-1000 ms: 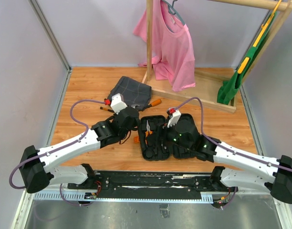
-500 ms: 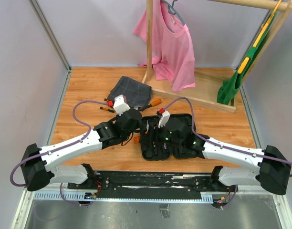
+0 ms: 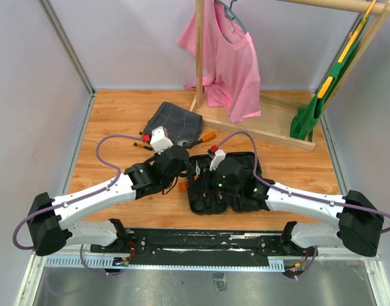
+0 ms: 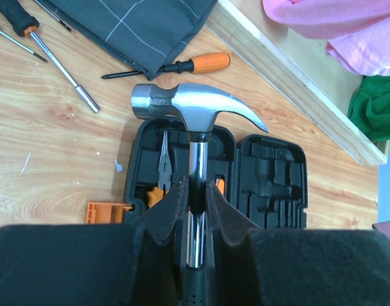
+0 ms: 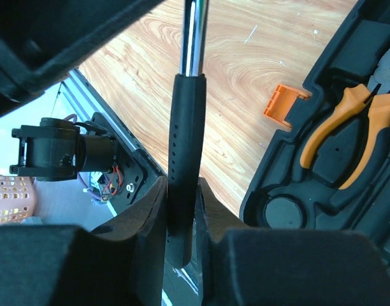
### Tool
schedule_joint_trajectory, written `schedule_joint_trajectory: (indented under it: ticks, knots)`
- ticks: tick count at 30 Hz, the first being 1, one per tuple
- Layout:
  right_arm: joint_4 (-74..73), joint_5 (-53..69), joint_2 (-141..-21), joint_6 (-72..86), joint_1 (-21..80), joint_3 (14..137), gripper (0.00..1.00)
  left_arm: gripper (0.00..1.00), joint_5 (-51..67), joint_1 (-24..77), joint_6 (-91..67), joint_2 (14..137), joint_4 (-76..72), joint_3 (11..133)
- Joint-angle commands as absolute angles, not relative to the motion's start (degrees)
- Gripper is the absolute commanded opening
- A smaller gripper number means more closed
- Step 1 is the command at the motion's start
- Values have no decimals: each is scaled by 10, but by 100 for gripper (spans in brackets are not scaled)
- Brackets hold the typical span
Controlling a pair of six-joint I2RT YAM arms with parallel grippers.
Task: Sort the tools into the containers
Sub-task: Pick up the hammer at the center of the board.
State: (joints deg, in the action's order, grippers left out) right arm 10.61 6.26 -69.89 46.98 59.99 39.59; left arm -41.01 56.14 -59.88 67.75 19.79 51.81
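**Position.** The hammer (image 4: 195,108) is hanging in the air above the open black case (image 4: 271,191), and both arms are holding it at once.

**Jaws.** The left gripper (image 4: 196,194) is pinching the polished steel shaft just below the head, with its jaws pressing on the metal from both sides. The right gripper (image 5: 182,197) is gripping the black rubber handle further down. In the right wrist view its jaws are lying against the handle on both sides, with no gap showing.

**Handling.** The hammer is looking rigid and, judging by the solid steel head, top-heavy, so the head end is likely to be pulling downward in any one-handed hold. The polished shaft is probably offering little friction. The dimpled rubber handle is offering the safer hold, best taken near its upper end to limit swing. The tool is not fragile, but the moulded plastic case may be, so the hammer is calling for lowering rather than dropping.

**Other tools.** The pliers (image 5: 348,127) are already lying in a recess of the case. An orange-handled screwdriver (image 4: 208,62) is lying on the wooden table (image 4: 55,146) beside the grey cloth (image 4: 137,25), outside the case, with slimmer ones near it.
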Motion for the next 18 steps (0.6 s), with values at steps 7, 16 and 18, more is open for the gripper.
schedule_joint_trajectory:
  ticks: [7,16,18]
  knots:
    - [111,62,-685,472,609,413,2,38,-432,569,-569,622,114,490]
    - [73,2,-649,465,606,403,1,57,-449,569,-528,602,133,480]
    - [63,-18,-630,470,601,388,1,58,-454,569,-519,595,141,474]
